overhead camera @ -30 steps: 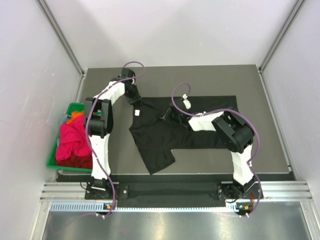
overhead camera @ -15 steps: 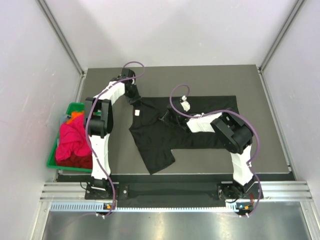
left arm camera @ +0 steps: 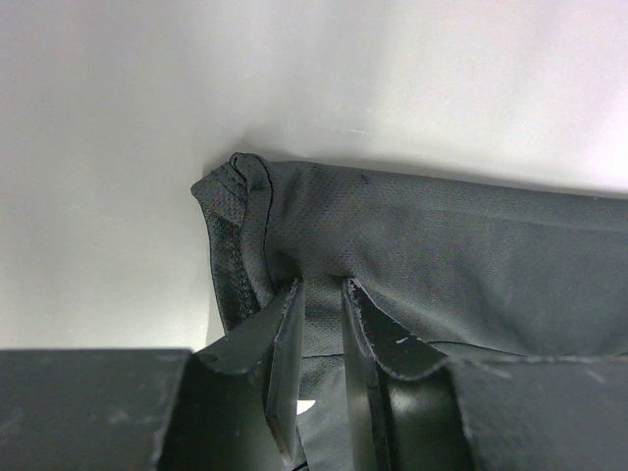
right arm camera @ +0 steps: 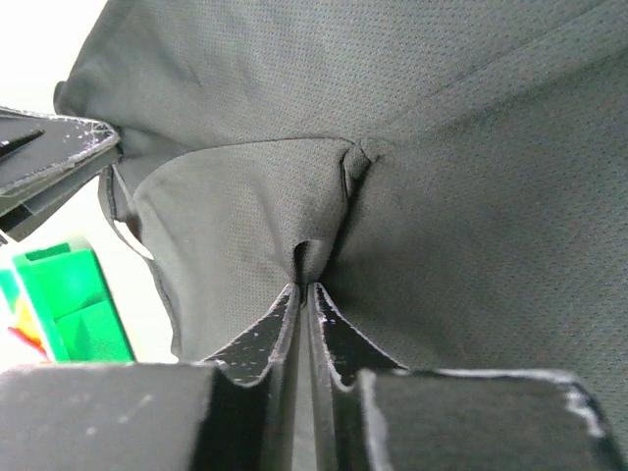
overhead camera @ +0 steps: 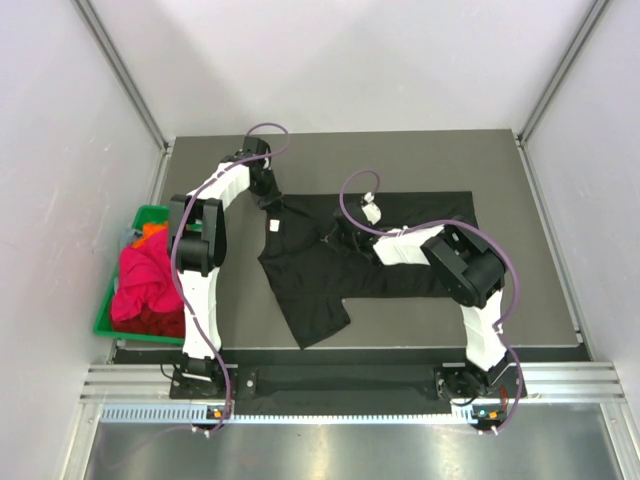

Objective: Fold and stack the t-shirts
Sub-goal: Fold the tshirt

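A black t-shirt (overhead camera: 320,275) lies partly spread on the dark table, its white neck label (overhead camera: 273,224) near the left. My left gripper (overhead camera: 268,197) is at the shirt's far left corner; in the left wrist view (left arm camera: 322,289) its jaws stand a little apart with the shirt's hemmed edge (left arm camera: 235,235) between them. My right gripper (overhead camera: 338,232) is over the shirt's middle; in the right wrist view (right arm camera: 306,287) it is shut on a pinched fold of the black cloth (right arm camera: 471,196). Magenta and red shirts (overhead camera: 145,280) and an orange one (overhead camera: 152,229) lie in the bin.
A green plastic bin (overhead camera: 103,312) sits off the table's left edge and shows in the right wrist view (right arm camera: 74,294). Grey walls with metal posts enclose the table (overhead camera: 520,180) on three sides. The left gripper's finger (right arm camera: 49,157) shows at the left of the right wrist view.
My right gripper has shifted slightly to the left with the pinched cloth. The left arm and the rest of the shirt look unchanged.
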Available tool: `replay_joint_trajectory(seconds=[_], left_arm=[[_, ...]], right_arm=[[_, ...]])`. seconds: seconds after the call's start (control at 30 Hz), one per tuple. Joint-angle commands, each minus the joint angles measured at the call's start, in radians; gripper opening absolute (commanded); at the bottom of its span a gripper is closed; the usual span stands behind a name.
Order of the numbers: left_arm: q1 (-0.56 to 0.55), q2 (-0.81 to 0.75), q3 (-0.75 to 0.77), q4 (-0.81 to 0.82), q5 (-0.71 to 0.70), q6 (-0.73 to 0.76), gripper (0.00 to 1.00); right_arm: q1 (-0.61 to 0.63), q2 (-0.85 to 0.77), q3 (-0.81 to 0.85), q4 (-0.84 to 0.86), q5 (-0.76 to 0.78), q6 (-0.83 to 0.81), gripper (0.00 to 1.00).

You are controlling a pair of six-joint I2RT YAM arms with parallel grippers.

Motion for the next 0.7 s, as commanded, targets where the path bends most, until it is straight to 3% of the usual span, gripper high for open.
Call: replay_joint_trajectory(seconds=[0.0, 0.07, 0.4, 0.67], left_arm=[[0.007, 0.022, 0.017, 0.000, -0.032, 0.004, 0.27], [0.008, 0.022, 0.017, -0.001, -0.043, 0.006, 0.27], [0.008, 0.053, 0.036, -0.012, -0.086, 0.019, 0.27], [0.010, 0.071, 0.047, -0.023, -0.095, 0.027, 0.27]], right_arm=[[0.013, -0.014, 0.014, -0.013, 0.024, -0.021, 0.05], [0.011, -0.034, 0.009, -0.019, 0.038, -0.051, 0.00], [-0.002, -0.182, -0.037, -0.075, 0.038, -0.169, 0.00], [-0.002, -0.180, -0.011, -0.189, 0.024, -0.206, 0.00]])
